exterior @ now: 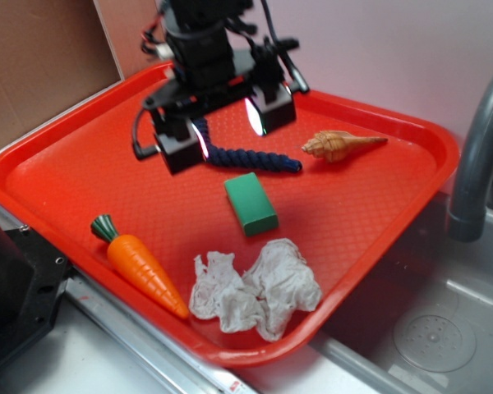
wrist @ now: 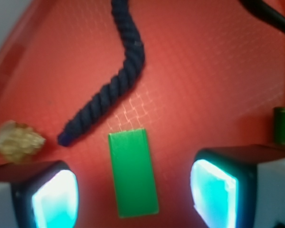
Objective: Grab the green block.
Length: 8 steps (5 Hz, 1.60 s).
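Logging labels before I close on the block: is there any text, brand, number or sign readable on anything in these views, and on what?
None readable: the green block, red tray, toy carrot, blue rope, shell, crumpled tissue and end effector show no print.

one green block (exterior: 251, 203), one carrot (exterior: 140, 264), one rope (exterior: 251, 158), one shell (exterior: 338, 145), one rag (exterior: 257, 289)

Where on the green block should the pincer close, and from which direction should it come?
Probably from straight above, closing across the green block's two long sides near mid-length. It lies flat on the red tray, narrow enough to fit between the open pincer's fingers, already lined up lengthwise in the wrist view. The blue rope lies just beyond one short end, so stay central.
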Tool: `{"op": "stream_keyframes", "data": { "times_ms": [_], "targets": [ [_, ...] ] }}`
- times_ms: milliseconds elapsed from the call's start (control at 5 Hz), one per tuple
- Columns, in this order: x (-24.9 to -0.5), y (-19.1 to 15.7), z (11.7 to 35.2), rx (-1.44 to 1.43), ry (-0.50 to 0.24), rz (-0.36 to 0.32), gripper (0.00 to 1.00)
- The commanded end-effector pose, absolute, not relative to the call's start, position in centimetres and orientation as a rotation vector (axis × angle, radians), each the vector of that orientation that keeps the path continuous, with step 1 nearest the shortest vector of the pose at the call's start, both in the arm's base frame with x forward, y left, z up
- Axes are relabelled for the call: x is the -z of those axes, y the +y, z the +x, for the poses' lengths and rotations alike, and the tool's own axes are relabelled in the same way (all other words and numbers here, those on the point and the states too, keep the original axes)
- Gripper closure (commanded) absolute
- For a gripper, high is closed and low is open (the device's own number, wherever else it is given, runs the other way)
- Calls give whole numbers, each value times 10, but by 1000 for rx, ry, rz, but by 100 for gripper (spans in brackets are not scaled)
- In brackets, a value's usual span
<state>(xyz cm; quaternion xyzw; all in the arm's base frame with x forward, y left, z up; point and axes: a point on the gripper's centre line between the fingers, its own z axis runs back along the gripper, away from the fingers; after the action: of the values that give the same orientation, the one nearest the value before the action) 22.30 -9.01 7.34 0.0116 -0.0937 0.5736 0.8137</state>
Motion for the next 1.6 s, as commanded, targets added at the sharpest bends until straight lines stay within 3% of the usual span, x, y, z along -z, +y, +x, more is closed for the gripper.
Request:
{"op": "stream_keyframes", "data": {
  "times_ms": [0, 400, 600, 1000, 1400],
  "targets": [
    [-41, -79, 246, -1217, -199, 53, 0],
    [-16, -84, 240, -1156, -178, 110, 0],
    [-16, -86, 238, -1144, -186, 99, 100],
    [-34, -81, 239, -1135, -168, 43, 100],
    [-124, -66, 251, -660, -126, -109, 100]
  ]
}}
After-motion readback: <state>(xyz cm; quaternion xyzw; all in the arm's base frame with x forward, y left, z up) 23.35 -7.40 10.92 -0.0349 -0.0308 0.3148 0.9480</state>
